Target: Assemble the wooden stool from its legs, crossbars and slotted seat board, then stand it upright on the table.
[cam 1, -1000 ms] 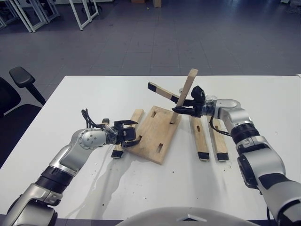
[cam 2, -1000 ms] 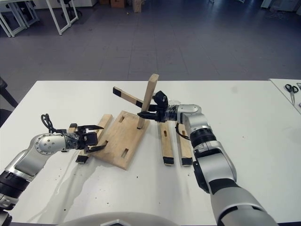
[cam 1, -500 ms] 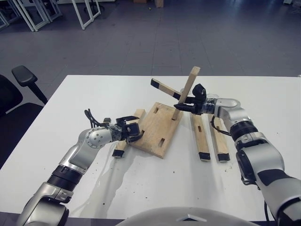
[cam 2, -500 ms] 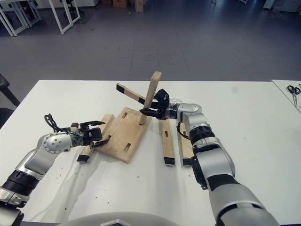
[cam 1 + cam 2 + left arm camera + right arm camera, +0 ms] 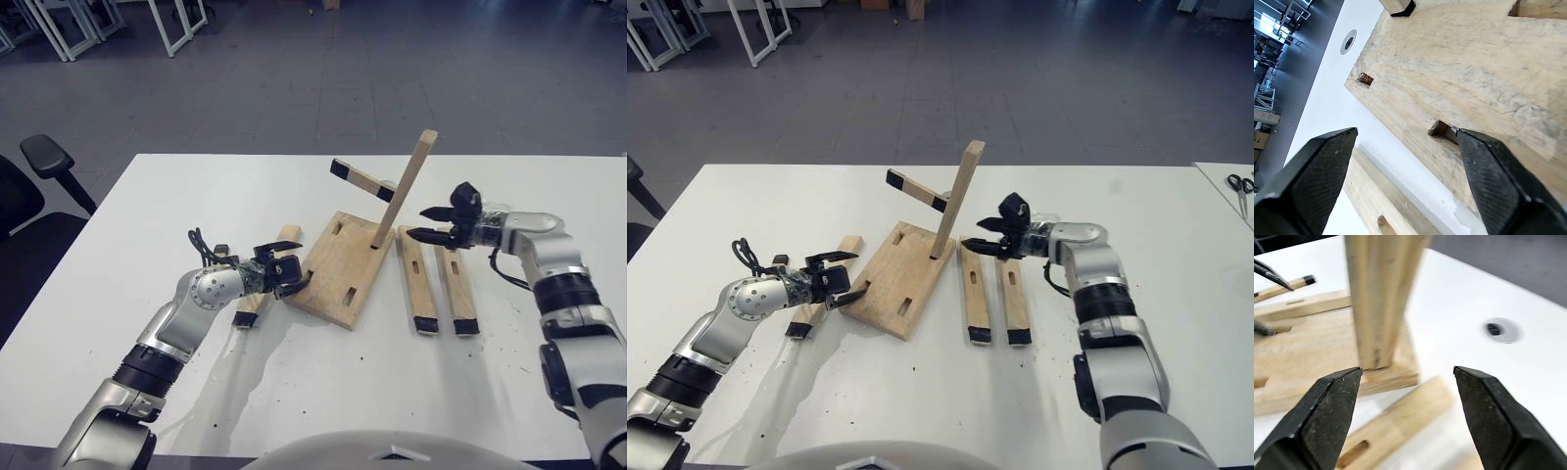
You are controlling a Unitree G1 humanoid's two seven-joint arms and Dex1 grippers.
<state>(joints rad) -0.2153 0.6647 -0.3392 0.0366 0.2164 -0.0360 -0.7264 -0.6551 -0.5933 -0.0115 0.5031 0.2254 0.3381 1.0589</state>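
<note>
Since 1.0 s ago the upright leg (image 5: 404, 191) has been let go. The right hand (image 5: 415, 222), then clamped on it, has been drawn back to the right and is now held clear of it with its fingers apart, near the far ends of the 2 legs (image 5: 415, 279) laid side by side on the desk (image 5: 196, 196). The upright leg is left standing by itself, leaning a little to the right, with its foot at a slot near the far right corner of the slotted seat board (image 5: 338, 269). A black-tipped crossbar (image 5: 361, 179) juts from it to the left. The left hand (image 5: 854, 275) has been moved a little to the right and is still at the board's left edge, its fingers apart. In the left wrist view the board's edge and a small slot are seen between the 2 fingers (image 5: 1317, 171), but contact cannot be made out. The head camera has also been shifted slightly, so small displacements of the board cannot be judged. A 4th leg (image 5: 287, 236) is laid beside the board's left edge, its middle hidden by the left hand. The joint between crossbar and upright leg is covered by the leg itself, and how deep the foot sits in the slot cannot be told. In the right wrist view the upright leg's top is cut off. A pair of scissors (image 5: 1239, 182) is cut off at the desk's right edge.
</note>
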